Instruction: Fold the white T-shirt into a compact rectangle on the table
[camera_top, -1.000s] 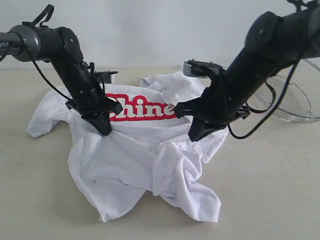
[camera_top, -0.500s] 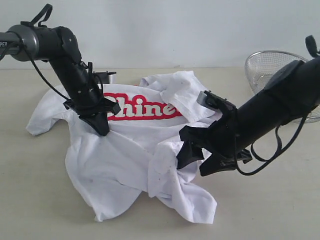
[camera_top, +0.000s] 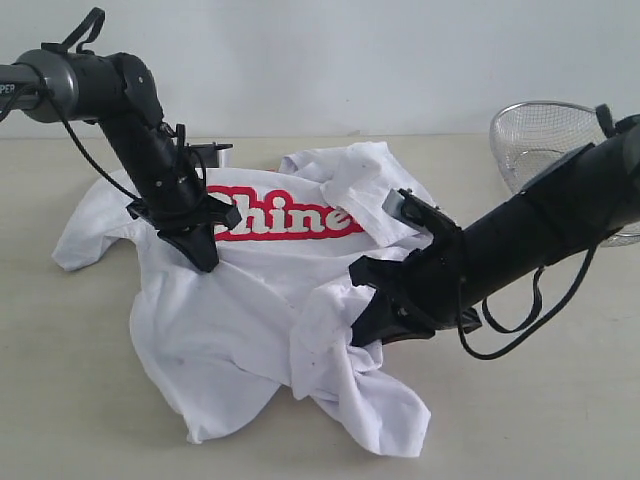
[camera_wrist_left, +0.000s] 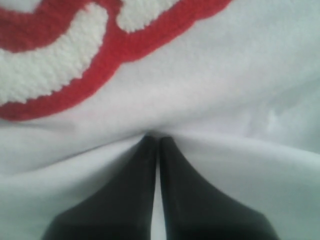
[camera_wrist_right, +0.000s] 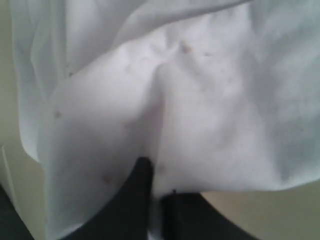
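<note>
On the middle of the tabletop (camera_top: 80, 400) lay the white T-shirt (camera_top: 250, 310), front up, rumpled and nowhere near a rectangle. Its red lettering (camera_top: 285, 215) read from 9 o'clock across to 3 o'clock, so the neck end pointed toward 12 o'clock and the bunched hem toward 6 o'clock. The long axis ran roughly 12 to 6, leaning a little toward 5 o'clock. One sleeve (camera_top: 85, 240) was spread out at 9 o'clock.

What had changed was on the right. A second earlier the right pincer (camera_top: 362, 330) had stood closed at the 3 o'clock end of the lettering. It then swung down toward 5 o'clock, spread apart over the lower folds, and now sat clamped on a ridge of the shirt's cloth; the wrist view showed fabric nipped between the two fingers. The hem corner near 5 o'clock had been drawn in slightly with it.

The left pincer (camera_top: 205, 255) had not moved. Its fingers stayed together on a pucker of cloth just below the 9 o'clock end of the lettering.

Both arms therefore held the shirt at once, which I judged to be a fresh two-point hold for lifting or spreading the cloth flat before any fold.

A wire basket (camera_top: 540, 140) stood well apart at 2 o'clock.
</note>
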